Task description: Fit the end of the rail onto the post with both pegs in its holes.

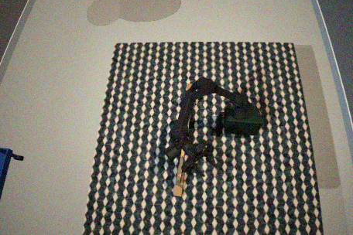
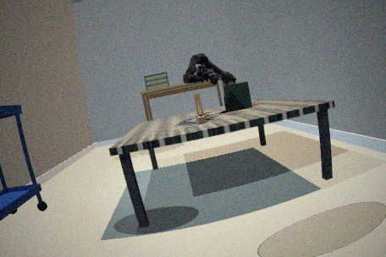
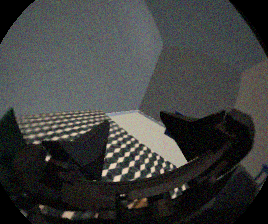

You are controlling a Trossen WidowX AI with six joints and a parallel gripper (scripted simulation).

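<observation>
The wooden rail (image 1: 181,168) shows in the top view in a thin line under the arm; the arm hides its middle. A wooden block (image 1: 178,191) (image 2: 201,119) stands at the rail's front end. In the exterior view an upright-looking wooden piece (image 2: 197,103) shows behind it; whether it is the rail or the post is not clear. Another wooden piece (image 1: 189,86) shows at the back beside the arm's elbow. Pegs and holes are too small to see. My gripper (image 1: 201,167) (image 3: 135,118) is open, with nothing between the fingers, above and beside the rail. Wood also shows below it in the wrist view.
A dark green box (image 1: 244,120) (image 2: 238,96) stands on the patterned table (image 1: 128,164) (image 2: 283,113) to the right of the rail, by the arm's base. A blue cart (image 1: 5,164) (image 2: 10,200) stands off the table to the left. A wooden desk (image 2: 179,88) is at the back.
</observation>
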